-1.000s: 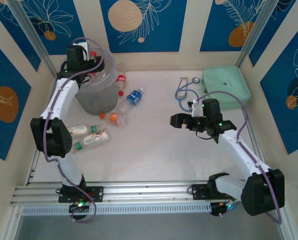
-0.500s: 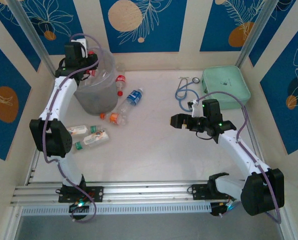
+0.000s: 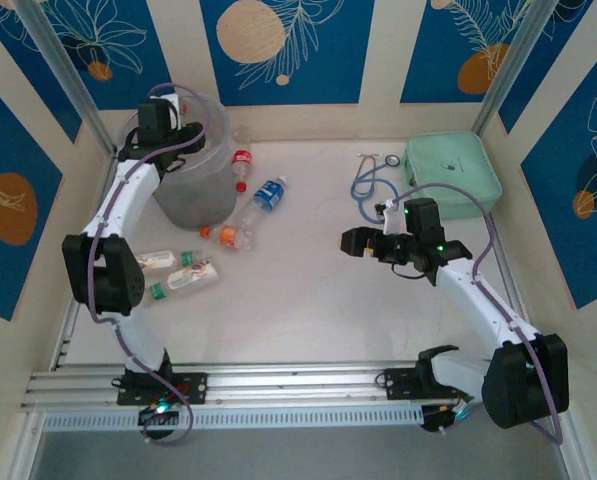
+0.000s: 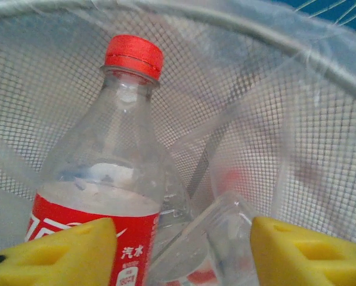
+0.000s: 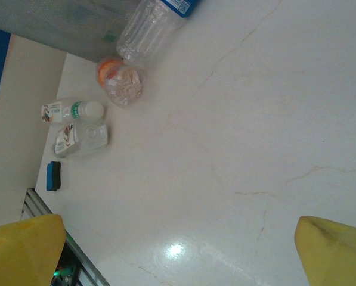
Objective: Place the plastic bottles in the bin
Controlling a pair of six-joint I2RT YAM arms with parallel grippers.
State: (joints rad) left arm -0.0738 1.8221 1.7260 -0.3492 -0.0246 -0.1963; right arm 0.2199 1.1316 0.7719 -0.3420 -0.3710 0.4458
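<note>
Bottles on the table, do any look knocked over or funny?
Yes. The blue-label bottle, the orange-cap bottle and a green-cap bottle lie on their sides near the bin, not standing up.

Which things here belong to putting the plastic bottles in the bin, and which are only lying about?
For the job: bin; red-capped bottle inside it; red-label bottle, blue-label bottle, orange-capped bottle, white-label bottle and nearest bottle on the table.
Lying about: stethoscope; mint-green case.
</note>
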